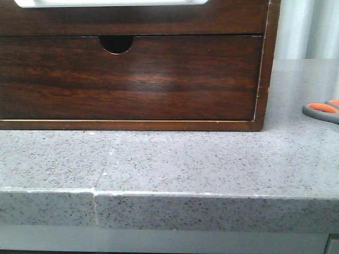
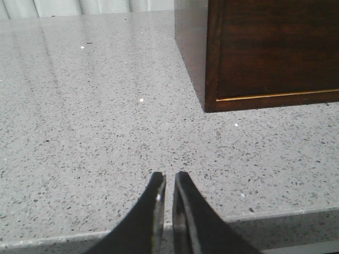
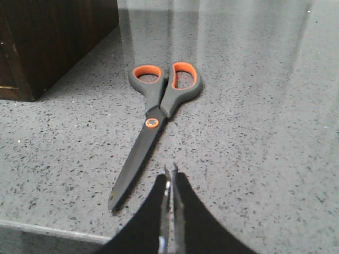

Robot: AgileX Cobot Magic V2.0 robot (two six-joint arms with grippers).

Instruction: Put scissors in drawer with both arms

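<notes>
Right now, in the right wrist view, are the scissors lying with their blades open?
No, the scissors lie flat on the countertop with both blades closed together into a single dark line.

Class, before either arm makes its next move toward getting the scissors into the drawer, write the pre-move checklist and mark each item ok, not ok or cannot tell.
1. Scissors lying flat on the counter, blades closed, nothing on them: ok.
2. Right gripper lined up near the scissors: ok, it sits just beside the blades.
3. Right gripper open for a grasp: not ok, fingers nearly together.
4. Left gripper open for pulling: not ok, fingers nearly together.
5. Drawer open to receive the scissors: not ok, its front looks flush with the cabinet.
6. Left gripper at the drawer front: not ok, it sits low beside the cabinet's corner.
</notes>
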